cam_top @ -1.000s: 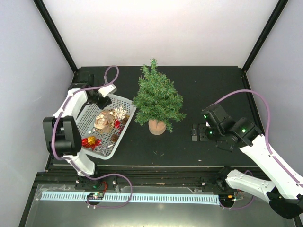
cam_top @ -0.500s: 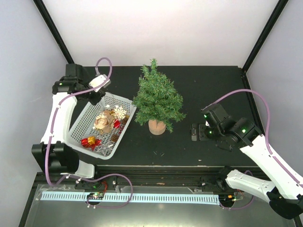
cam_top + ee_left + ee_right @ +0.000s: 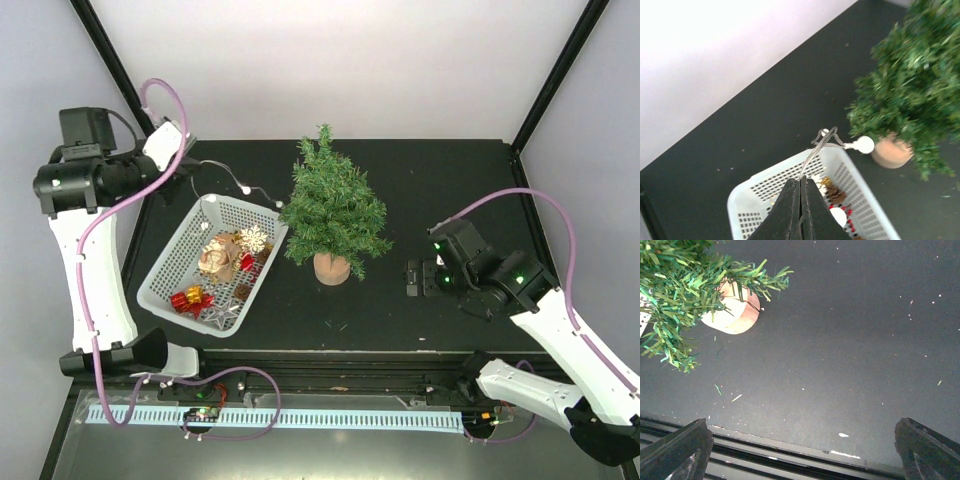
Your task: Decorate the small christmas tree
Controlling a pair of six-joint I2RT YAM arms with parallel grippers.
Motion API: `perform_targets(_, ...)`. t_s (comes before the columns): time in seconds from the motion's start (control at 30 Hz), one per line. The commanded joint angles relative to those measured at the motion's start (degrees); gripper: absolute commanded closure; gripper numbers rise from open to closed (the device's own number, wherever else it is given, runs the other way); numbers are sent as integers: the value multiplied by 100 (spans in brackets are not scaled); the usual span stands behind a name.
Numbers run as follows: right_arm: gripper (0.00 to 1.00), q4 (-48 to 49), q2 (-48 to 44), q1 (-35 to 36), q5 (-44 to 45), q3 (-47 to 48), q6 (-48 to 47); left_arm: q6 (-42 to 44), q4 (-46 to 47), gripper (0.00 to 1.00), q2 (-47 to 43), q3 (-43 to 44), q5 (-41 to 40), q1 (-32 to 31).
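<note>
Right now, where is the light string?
In the top view the light string is on the left, held by the left gripper, stretching over the far corner of the white basket toward the small christmas tree.

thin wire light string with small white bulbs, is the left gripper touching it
Touching. In the left wrist view the left gripper is shut on the thin wire light string, which leads straight out of its fingertips.

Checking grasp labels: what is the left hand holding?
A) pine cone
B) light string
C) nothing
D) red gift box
B: in the wrist view the left hand is shut on the thin wire of a light string, whose white bulb shows just past the basket rim.
</note>
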Motion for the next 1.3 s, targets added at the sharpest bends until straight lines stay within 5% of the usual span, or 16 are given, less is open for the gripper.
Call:
perform_targets(0.0,0,-17,-130,-33,225,294,-81,-302,-941,98,-43,525,1102,305)
perform_targets(0.37,0,-423,-942,-37,306,955,-482,-1139,-1014,98,-329,1798,749,346)
perform_targets(0.63,6,-176,-1296,-30,-1153,1856,-1218,-907,-1042,98,-439,2280,670,345)
perform_targets(0.97,7,764,-557,-27,-2030,2460,-1378,-1786,-155,98,-614,2080,1723,351)
perform_targets(1.27,6,294,1164,583,-2171,4670,-2365,-2400,31,98,-595,2463,2169,352)
